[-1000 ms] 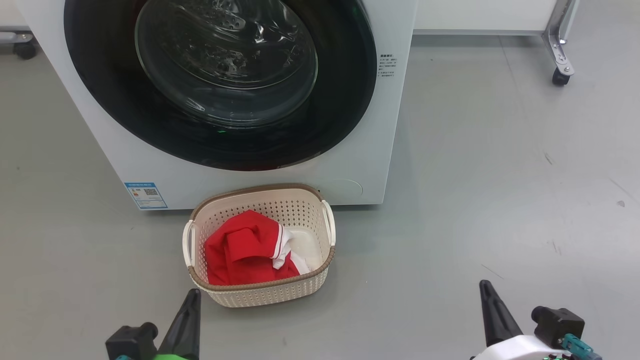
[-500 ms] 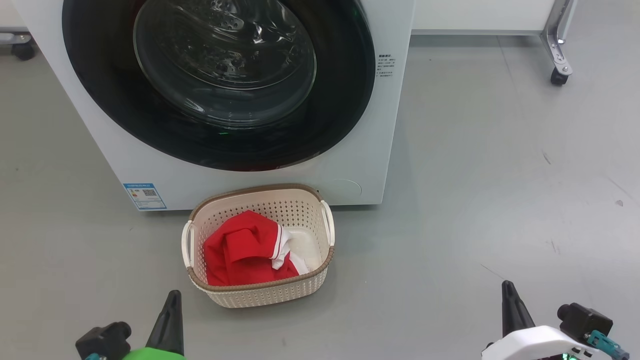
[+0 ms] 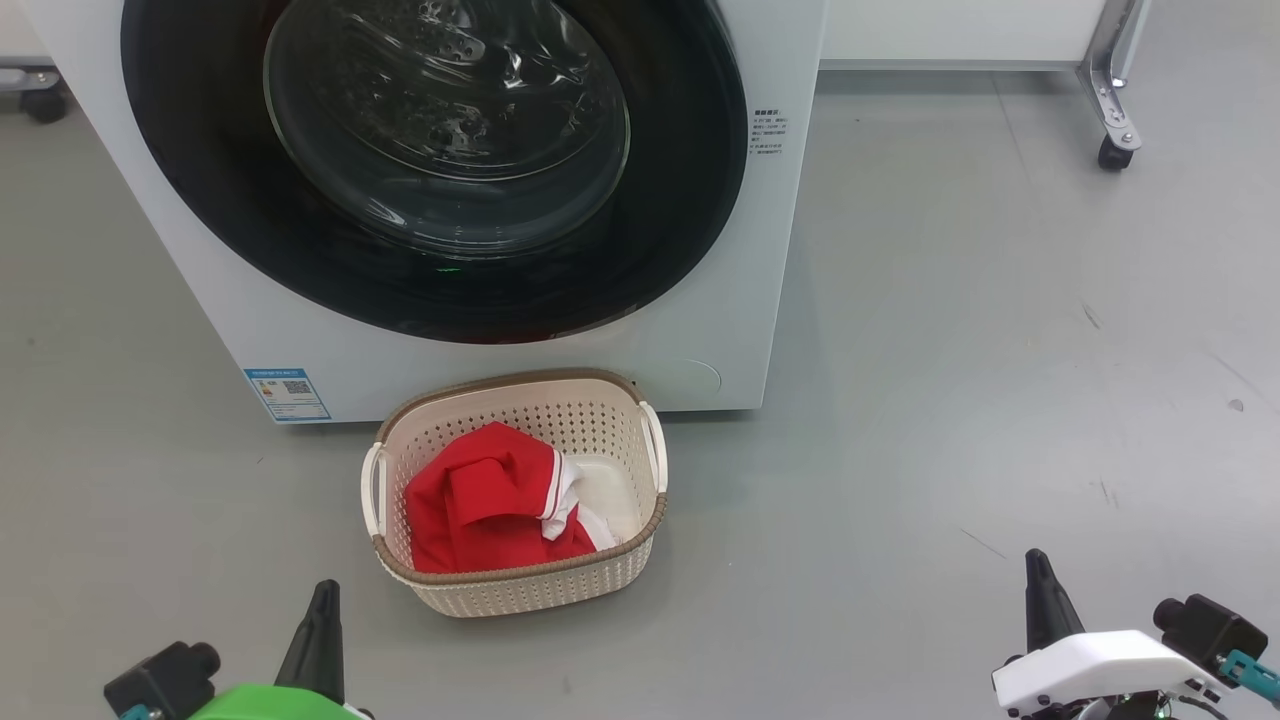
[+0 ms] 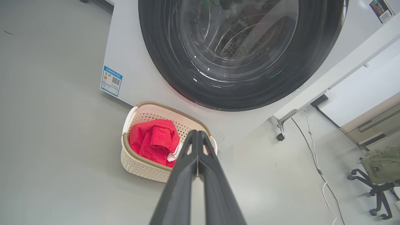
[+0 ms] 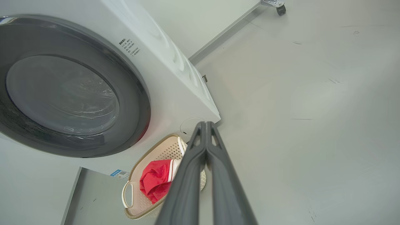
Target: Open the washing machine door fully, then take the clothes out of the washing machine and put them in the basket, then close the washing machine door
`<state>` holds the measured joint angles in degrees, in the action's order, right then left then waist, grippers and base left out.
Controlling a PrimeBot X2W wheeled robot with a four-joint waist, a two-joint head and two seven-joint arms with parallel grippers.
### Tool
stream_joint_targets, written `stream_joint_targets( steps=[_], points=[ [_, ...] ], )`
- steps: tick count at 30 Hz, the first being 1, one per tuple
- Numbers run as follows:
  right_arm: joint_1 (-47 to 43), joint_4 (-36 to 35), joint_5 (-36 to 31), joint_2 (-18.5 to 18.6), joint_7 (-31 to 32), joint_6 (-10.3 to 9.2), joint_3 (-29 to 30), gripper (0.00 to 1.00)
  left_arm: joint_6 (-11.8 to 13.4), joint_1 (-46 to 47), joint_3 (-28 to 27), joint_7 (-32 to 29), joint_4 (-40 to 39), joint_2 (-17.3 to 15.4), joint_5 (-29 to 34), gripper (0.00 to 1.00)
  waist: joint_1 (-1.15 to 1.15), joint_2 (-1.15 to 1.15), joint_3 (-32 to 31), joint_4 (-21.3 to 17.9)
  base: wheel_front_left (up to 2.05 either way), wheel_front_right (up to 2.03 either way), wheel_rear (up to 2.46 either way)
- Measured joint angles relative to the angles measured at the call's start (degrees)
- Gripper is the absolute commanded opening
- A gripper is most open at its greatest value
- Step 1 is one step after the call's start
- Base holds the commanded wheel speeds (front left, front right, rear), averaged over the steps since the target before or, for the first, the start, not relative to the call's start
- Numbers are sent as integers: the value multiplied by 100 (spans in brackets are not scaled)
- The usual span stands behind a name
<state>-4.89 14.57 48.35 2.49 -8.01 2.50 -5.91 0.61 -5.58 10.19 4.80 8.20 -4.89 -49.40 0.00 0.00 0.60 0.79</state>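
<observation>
The white washing machine (image 3: pixel 740 310) stands ahead with its round black-framed glass door (image 3: pixel 445 120) shut flat against the front. On the floor before it sits the cream basket (image 3: pixel 520 585), and the red clothes (image 3: pixel 480 500) with white trim lie inside it. My left gripper (image 3: pixel 322 592) is at the lower left, fingers pressed together, empty, short of the basket's near left corner. At the lower right my right gripper (image 3: pixel 1036 560) is shut too, holding nothing, well right of the basket. The left wrist view shows the basket (image 4: pixel 137 162), clothes (image 4: pixel 153 140) and door (image 4: pixel 240 50).
A blue sticker (image 3: pixel 285 393) marks the machine's lower left front. A metal frame leg on a caster (image 3: pixel 1112 150) stands at the far right. Cables (image 4: pixel 315 162) and a wheeled chair base (image 4: pixel 375 193) lie to the machine's side. Grey floor (image 3: pixel 950 350) stretches to the right.
Both grippers have drawn back toward the bottom corners, the left going left and the right going right. The basket, clothes and door stay as they were.
</observation>
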Motion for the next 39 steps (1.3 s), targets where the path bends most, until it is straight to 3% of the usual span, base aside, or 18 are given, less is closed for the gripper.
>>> stream_joint_targets(
  steps=[39],
  points=[
    [471, 22, 2980, 145, 684, 269, 565, 0, -452, 479, -627, -472, 404, -7, -2897, 0, 0, 0, -25, -51, 0, 0, 0]
  ],
)
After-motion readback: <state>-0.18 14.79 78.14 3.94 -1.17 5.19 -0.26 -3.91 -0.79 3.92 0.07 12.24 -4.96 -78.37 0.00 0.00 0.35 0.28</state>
